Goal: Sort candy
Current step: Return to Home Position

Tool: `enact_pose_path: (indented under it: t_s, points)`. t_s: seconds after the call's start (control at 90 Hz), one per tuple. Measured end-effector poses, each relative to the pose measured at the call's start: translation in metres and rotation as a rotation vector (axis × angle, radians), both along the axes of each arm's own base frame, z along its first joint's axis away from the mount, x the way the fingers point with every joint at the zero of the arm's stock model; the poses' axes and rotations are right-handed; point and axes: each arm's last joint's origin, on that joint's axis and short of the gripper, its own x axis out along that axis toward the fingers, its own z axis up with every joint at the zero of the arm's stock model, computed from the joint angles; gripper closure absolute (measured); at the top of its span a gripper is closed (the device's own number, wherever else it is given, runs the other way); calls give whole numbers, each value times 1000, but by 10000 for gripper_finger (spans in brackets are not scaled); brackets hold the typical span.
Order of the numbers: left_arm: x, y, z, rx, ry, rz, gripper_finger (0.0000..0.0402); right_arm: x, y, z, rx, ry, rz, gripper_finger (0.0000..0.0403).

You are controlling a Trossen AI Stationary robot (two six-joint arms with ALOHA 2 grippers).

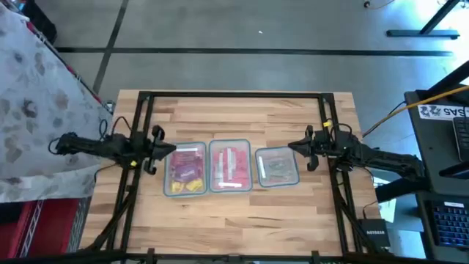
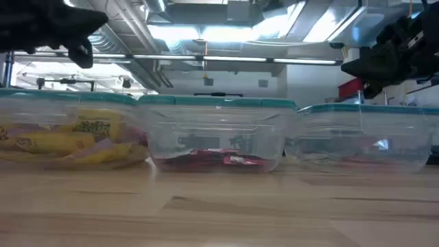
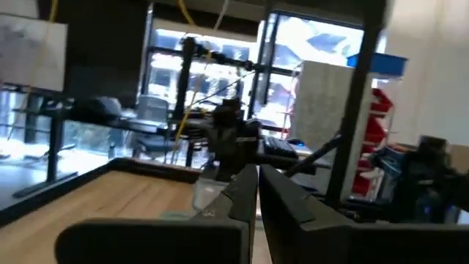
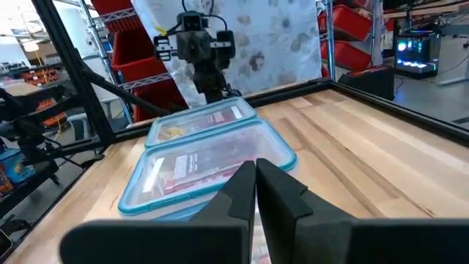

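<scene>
Three clear tubs with teal-rimmed lids stand in a row at mid-table. The left tub [image 1: 187, 169] holds yellow and purple candy [image 2: 62, 140]. In the middle tub [image 1: 230, 166] lies red candy [image 2: 219, 159]. What the right tub [image 1: 277, 166] holds is hard to make out. My left gripper [image 1: 165, 152] hovers shut above the left tub's far left corner. My right gripper [image 1: 297, 149] hovers shut above the right tub's far right corner. In the wrist views each gripper's fingers [image 3: 256, 180] [image 4: 255, 172] lie together with nothing between them.
Bare wooden tabletop [image 1: 234, 220] lies in front of the tubs and behind them. A black frame [image 1: 234, 95] runs along the table's far edge and down both sides. A desk with a keyboard [image 1: 447, 220] stands off the table's right side.
</scene>
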Motion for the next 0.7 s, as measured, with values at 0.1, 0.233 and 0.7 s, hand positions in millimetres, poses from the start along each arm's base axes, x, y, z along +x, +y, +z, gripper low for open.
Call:
enact_pose_path:
  t_s: [0.1, 0.233, 0.7]
  points:
    - [0, 2, 2, 60, -18, -27, 402, -2, 1, 3, -7, -35, 6, 403]
    - [0, 5, 1, 132, -15, -52, 402, -3, 6, 6, -14, -77, 52, 403]
    - [4, 13, -25, 119, 260, -30, 402, -3, 10, 5, -9, -57, 93, 403]
